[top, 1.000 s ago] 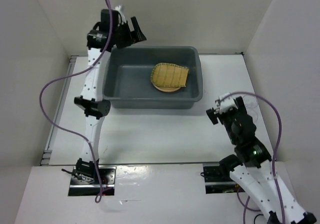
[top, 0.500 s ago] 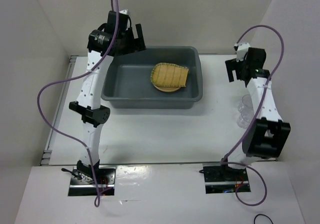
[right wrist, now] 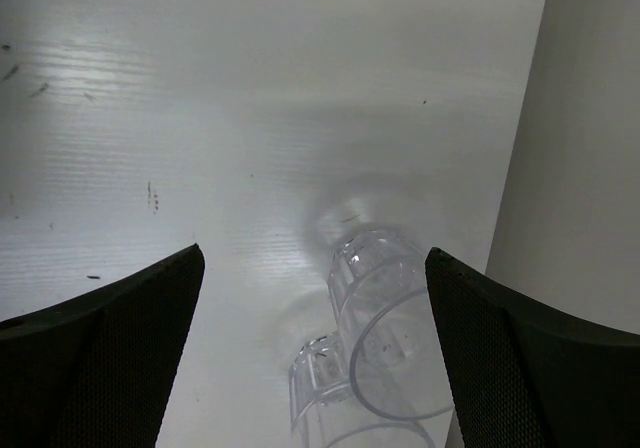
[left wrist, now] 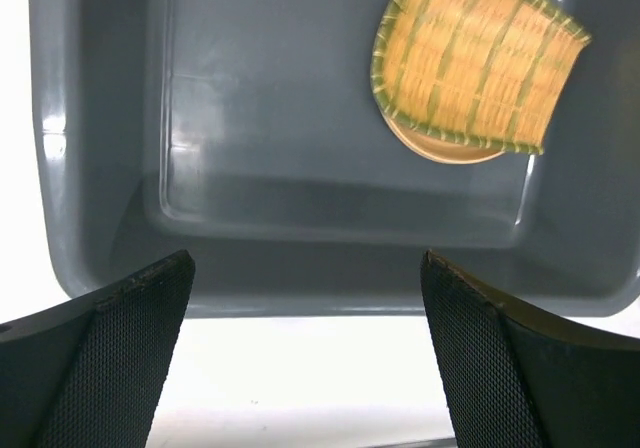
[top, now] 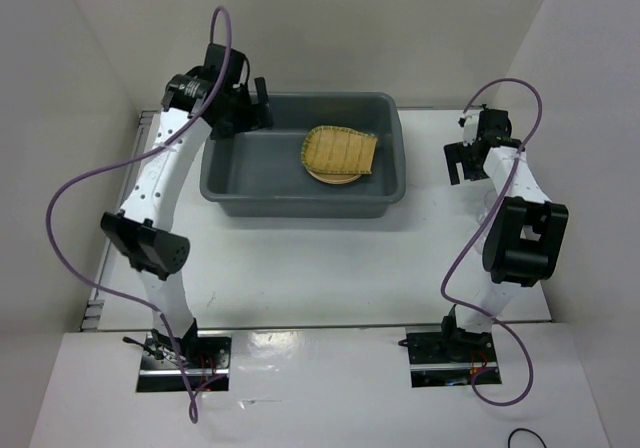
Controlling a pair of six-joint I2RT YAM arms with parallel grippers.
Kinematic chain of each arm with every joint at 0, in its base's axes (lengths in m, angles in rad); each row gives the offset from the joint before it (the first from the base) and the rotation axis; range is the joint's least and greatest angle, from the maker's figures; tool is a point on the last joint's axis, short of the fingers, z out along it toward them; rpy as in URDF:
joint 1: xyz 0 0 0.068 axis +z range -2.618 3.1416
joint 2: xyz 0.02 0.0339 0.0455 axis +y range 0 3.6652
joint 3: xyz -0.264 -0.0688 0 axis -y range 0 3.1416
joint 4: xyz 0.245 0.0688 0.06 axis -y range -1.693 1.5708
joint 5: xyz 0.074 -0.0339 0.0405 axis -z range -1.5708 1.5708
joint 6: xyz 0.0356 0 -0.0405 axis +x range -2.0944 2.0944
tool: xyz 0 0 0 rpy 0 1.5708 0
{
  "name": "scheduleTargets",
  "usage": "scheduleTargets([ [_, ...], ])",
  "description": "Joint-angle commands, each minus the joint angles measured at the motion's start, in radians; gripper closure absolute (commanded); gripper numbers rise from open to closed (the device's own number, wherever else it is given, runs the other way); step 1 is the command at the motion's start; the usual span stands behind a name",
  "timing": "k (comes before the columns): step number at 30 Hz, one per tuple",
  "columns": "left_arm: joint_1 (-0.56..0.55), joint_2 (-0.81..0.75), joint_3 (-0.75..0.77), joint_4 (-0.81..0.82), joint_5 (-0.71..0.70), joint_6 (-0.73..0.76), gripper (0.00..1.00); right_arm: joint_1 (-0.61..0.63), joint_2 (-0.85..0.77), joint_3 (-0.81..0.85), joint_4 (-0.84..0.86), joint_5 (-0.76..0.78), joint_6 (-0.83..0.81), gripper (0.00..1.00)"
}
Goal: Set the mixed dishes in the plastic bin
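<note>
Right gripper [right wrist: 315, 253]: jaws spread, nothing between them. Two clear cups [right wrist: 385, 298] stand upright on the table [right wrist: 200, 88], at 5 o'clock from the jaw gap and ungripped.

Left gripper [left wrist: 305, 268]: jaws spread and empty, above the plastic bin [left wrist: 60, 168]. At 1 o'clock inside the bin, the bamboo tray [left wrist: 470, 73] rests on a tan plate [left wrist: 450, 150]. Whether a second plate lies under it cannot be told.

Assessment: tray and plate stowed; both cups remain.
</note>
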Motion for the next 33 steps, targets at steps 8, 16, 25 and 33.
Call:
scheduleTargets([
  [8,0.299,-0.38,-0.646,0.389,0.345,-0.081,0.0,0.011,0.003,-0.107,0.095,0.198,0.081,0.09],
  [16,0.372,-0.38,-0.649,0.343,0.377,-0.036,0.0,0.029,0.002,-0.185,0.118,0.263,0.146,0.09],
  [25,0.372,-0.36,-0.649,0.363,0.396,-0.036,0.0,0.038,-0.094,-0.197,0.183,0.22,0.112,0.09],
  [33,0.372,-0.36,-0.658,0.363,0.405,-0.046,0.0,0.077,-0.162,-0.159,0.174,0.304,0.112,0.08],
])
